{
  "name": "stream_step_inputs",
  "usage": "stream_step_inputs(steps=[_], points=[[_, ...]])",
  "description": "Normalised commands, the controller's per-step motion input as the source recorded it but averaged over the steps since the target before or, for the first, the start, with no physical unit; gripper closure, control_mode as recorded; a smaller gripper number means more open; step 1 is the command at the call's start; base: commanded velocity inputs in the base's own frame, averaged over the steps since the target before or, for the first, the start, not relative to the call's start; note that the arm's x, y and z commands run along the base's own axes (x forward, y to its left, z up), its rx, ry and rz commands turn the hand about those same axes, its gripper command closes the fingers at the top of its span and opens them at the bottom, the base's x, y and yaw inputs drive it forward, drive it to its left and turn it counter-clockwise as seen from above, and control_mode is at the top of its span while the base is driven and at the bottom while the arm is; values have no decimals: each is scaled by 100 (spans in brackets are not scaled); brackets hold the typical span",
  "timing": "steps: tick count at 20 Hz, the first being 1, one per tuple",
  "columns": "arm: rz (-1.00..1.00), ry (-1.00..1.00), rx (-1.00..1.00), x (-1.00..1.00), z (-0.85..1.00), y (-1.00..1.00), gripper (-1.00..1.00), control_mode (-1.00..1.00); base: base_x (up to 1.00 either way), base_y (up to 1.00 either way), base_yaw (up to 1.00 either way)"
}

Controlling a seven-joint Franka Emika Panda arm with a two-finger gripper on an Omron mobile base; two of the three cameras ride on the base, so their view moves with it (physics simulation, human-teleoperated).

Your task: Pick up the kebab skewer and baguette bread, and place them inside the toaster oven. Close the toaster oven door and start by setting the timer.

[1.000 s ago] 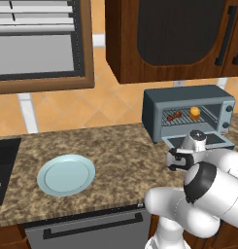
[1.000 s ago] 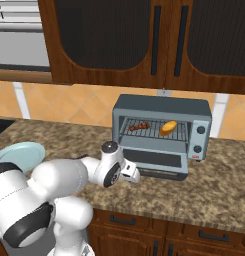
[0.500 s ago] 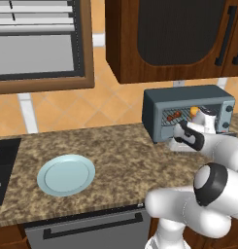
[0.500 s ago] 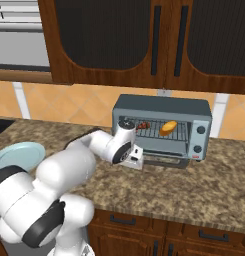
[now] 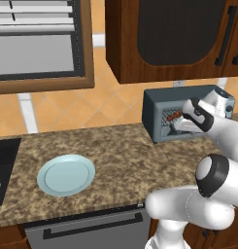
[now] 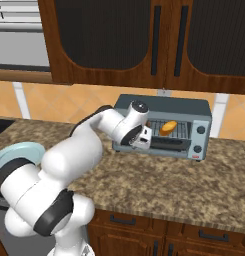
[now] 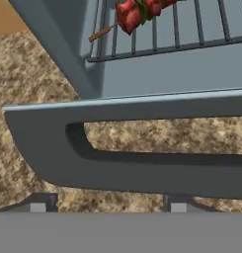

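The oven (image 6: 164, 127) stands at the back of the granite desk (image 6: 159, 180), against the tiled wall and under the dark wood cabinets (image 6: 144, 40). Its light control panel (image 6: 198, 137) with round knobs is on the right side of the front.

The door (image 7: 142, 106) is partly down. In the hand view its frame crosses the picture below the wire rack (image 7: 162, 29), and its bar handle (image 7: 132, 168) runs across just beyond the finger tips (image 7: 37, 205), with granite visible through the gap between handle and door.

The skewer (image 7: 137, 12) lies on the rack at the left side of the oven cavity, red chunks with a green piece, its bare stick end pointing outward to the left. In the left base view it shows as a red spot (image 5: 175, 115) inside the oven.

The bread (image 6: 168, 128) lies on the same rack, right of the skewer and apart from it, golden and oval.

The hand (image 6: 143, 139) is at the front of the oven, at the left part of the door, with the arm reaching over the desk to it. The two finger tips stand apart on the near side of the handle; contact with the handle cannot be confirmed. The hand is spread and pinches nothing visible.

A pale blue plate (image 5: 66, 174) lies on the desk well to the left of the oven.
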Motion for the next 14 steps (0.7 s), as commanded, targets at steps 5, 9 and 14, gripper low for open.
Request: stream_step_inputs(steps=[5,9,14], points=[[0,-16,0,26,-1,0,-100,-100,0,0,0],[0,-9,0,37,0,0,-100,-100,0,0,0],[0,0,0,54,-3,0,-100,-100,0,0,0]])
